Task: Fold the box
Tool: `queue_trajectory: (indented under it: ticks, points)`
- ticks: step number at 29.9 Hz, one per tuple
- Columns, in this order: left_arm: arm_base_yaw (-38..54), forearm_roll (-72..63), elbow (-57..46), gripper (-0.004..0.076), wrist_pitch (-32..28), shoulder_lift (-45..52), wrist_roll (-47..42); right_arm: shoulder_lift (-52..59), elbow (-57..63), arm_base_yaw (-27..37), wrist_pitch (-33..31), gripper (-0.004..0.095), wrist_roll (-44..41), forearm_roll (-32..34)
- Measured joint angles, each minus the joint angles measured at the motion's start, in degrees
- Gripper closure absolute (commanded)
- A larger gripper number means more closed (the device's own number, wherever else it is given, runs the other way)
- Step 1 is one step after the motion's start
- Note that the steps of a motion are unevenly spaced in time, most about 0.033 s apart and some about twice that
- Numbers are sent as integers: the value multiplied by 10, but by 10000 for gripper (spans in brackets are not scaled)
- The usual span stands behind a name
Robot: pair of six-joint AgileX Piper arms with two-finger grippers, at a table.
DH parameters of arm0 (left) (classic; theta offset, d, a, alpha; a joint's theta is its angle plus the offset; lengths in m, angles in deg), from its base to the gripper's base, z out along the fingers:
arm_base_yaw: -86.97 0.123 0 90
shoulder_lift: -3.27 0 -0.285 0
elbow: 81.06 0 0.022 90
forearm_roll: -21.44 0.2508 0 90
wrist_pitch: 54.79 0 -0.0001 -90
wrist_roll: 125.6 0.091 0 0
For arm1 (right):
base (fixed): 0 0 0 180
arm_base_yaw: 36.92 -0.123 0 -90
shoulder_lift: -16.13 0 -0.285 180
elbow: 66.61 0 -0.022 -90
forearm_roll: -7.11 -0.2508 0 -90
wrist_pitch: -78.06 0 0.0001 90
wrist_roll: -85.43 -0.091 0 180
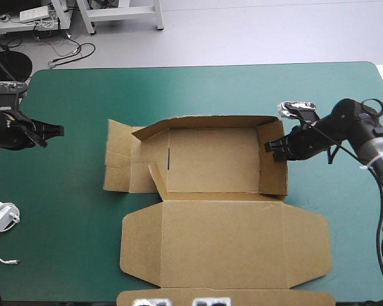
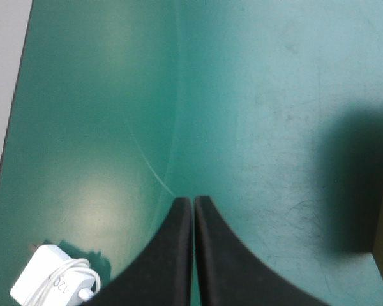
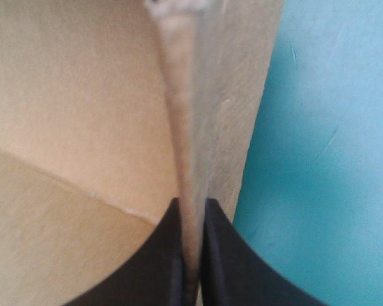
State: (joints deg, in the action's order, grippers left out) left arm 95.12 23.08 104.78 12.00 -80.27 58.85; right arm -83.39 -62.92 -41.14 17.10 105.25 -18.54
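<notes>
Located the box (image 1: 210, 159) at mid tabletop (image 1: 64, 255): far and right walls raised, lid flat on the near side, left flaps partly folded. Found the right hand (image 1: 269, 146) all but closed on the box's right wall, board edge pinched between black fingers (image 3: 233, 268); wall top blurred. Found the left hand (image 1: 60, 131) pressed together, gripping nothing, well left of the box. Noted a white charger (image 1: 1, 217) farther left. Noted a board strip (image 1: 242, 298) just beyond the lid, mostly cut off.
</notes>
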Motion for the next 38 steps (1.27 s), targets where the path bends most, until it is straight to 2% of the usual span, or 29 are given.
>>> queue_trajectory:
  ticks: [2, 5, 7, 10, 13, 19, 25, 32, 35, 38]
  points:
    - [2, -2, 0, 724, 6, 0, 5, -24, -17, -18, 23, 865, -16, 25]
    - [4, -7, 0, 724, 9, 1, 10, -56, -42, -39, 45, 730, -46, 58]
    - [4, -9, 0, 724, 9, 1, 10, -67, -54, -45, 45, 626, -54, 72]
    - [4, -12, 0, 724, 9, 1, 16, -70, -74, -47, 36, 549, -57, 89]
    - [4, -16, 0, 724, 9, 1, 23, -70, -114, -47, 10, 545, -59, 104]
    - [4, -16, 0, 724, 9, 0, 24, -70, -243, -47, -83, 546, -61, 132]
    - [4, -16, 0, 724, 9, -6, 38, -36, -314, -47, -101, 545, -98, 147]
    - [4, -22, 0, 724, 9, -8, 39, 36, -237, -47, -106, 546, -128, 153]
    - [4, -35, 0, 724, 9, -8, 39, 38, -178, -47, -106, 545, -121, 152]
    - [4, -55, 0, 724, 9, -8, 39, 22, -130, -47, -78, 545, -110, 141]
